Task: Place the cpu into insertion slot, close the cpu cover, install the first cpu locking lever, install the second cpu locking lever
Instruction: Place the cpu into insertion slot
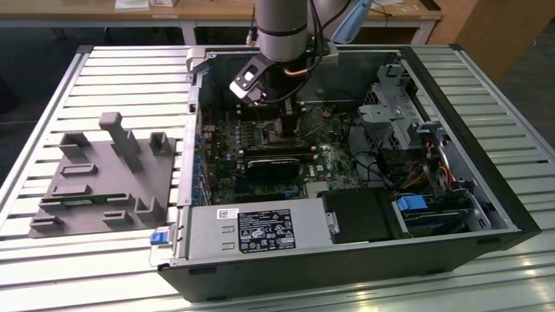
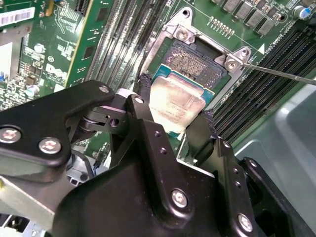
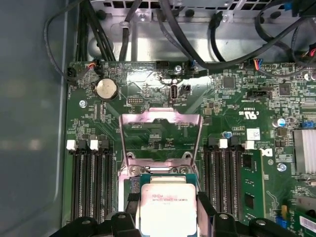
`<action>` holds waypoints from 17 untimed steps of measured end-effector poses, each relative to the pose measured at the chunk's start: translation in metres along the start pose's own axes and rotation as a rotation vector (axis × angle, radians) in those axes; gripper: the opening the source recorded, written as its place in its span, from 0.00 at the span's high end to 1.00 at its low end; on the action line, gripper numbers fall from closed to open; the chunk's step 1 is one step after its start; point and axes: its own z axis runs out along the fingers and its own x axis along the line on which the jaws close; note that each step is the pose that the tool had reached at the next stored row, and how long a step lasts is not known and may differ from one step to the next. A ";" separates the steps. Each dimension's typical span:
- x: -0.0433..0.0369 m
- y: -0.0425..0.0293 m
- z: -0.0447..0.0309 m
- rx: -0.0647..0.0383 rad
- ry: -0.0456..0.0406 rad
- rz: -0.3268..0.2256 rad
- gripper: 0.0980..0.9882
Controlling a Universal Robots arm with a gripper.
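In both wrist views my gripper (image 2: 175, 104) (image 3: 168, 210) is shut on the cpu (image 2: 173, 101) (image 3: 167, 200), a flat square chip with a pale silver top, its black fingers (image 2: 142, 96) pressing two opposite edges. The chip hangs tilted just above and partly over the insertion slot (image 2: 195, 61), whose dark pin field is exposed inside a metal frame. The cpu cover (image 3: 161, 117), a silvery frame plate with a cut-out middle, stands swung open beyond the socket. A thin locking lever (image 2: 279, 73) sticks out beside the socket. In the exterior view the gripper (image 1: 282, 117) reaches down into the open computer case (image 1: 511, 214).
Long black memory slots (image 3: 89, 182) (image 3: 224, 177) flank the socket on both sides. Black cables (image 3: 197, 29) run along the board's far edge. A power supply (image 1: 251, 231) and drive cage (image 1: 407, 123) crowd the case. A grey fixture (image 1: 104, 175) lies on the slatted table at the exterior view's left.
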 end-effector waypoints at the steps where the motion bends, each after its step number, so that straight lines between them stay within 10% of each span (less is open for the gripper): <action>1: 0.0003 -0.0004 0.0007 0.000 0.0000 0.000 0.51; 7: 0.0005 -0.0071 0.0042 0.000 0.0020 0.000 0.51; 17: 0.0007 -0.0090 0.0140 0.001 0.0315 0.004 0.51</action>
